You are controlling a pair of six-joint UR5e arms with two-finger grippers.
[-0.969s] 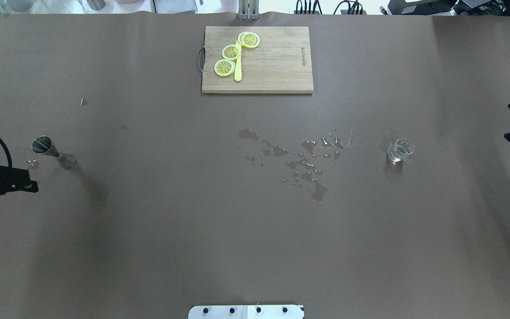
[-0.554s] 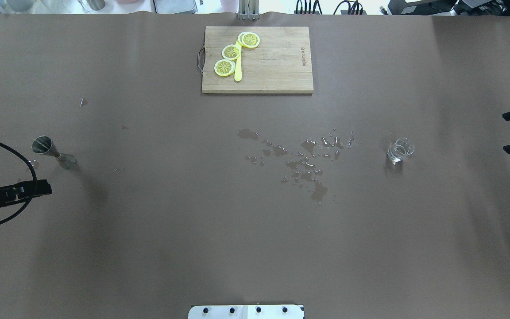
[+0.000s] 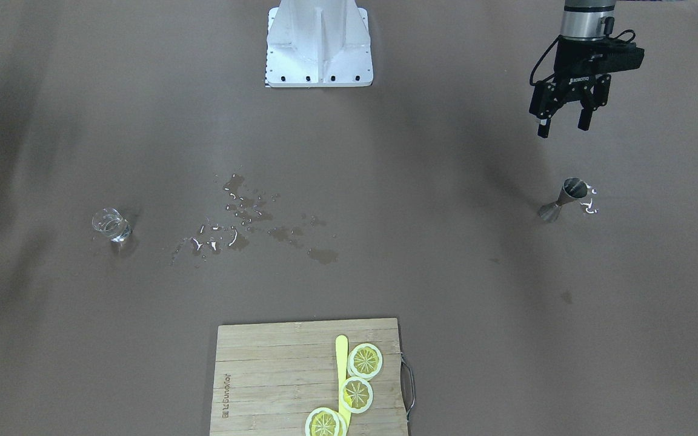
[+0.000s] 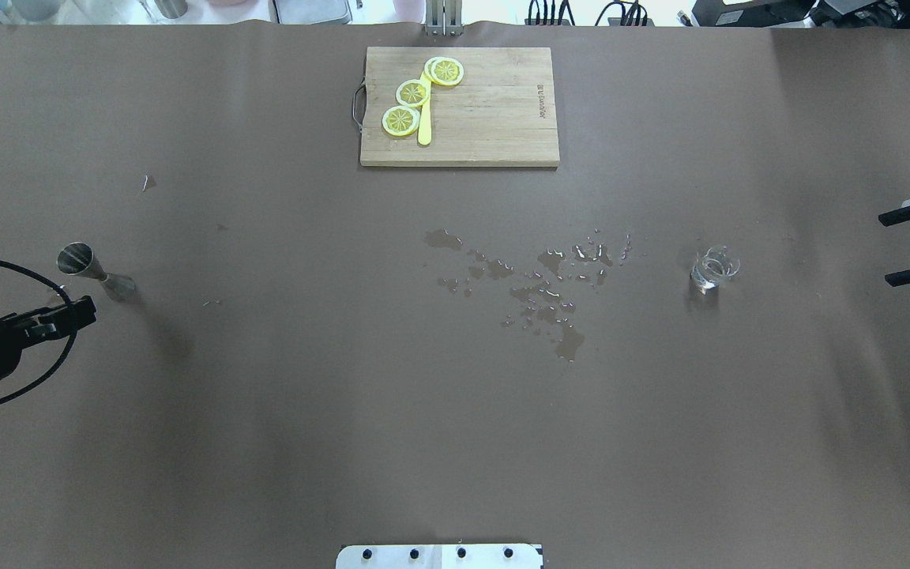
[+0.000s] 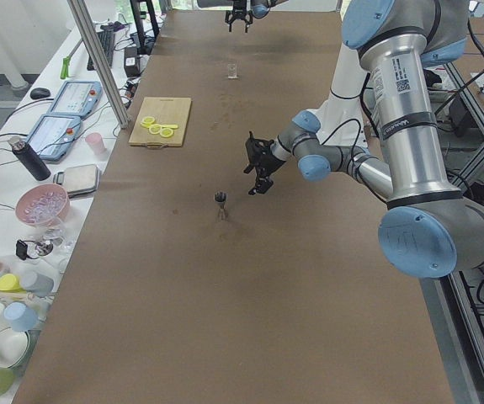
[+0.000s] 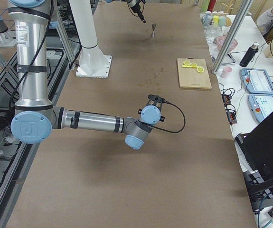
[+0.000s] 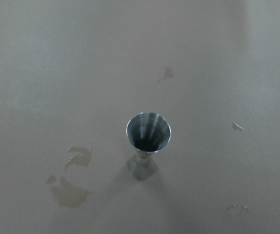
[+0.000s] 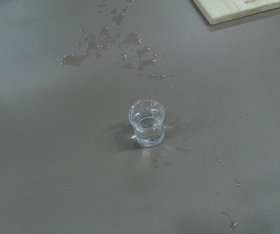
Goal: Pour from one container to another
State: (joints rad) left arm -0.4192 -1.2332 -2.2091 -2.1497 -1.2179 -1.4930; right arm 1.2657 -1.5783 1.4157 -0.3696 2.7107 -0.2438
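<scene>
You've got a brown table (image 4: pixel 265 442) with a wooden cutting board (image 4: pixel 494 111) at the middle of its far edge. Water puddles (image 4: pixel 550 292) are scattered around the table's centre. Your left gripper (image 3: pixel 562 129) hangs over the left end, fingers spread, holding nothing. Your right gripper (image 4: pixel 889 248) is at the right end, also spread and empty. A glass (image 4: pixel 712 269) with water in it stands upright toward the right end, well apart from the right gripper. A steel jigger (image 4: pixel 95 271) stands upright near the left gripper without touching it. Lemon slices (image 4: pixel 413 92) lie at the board's handle end.
</scene>
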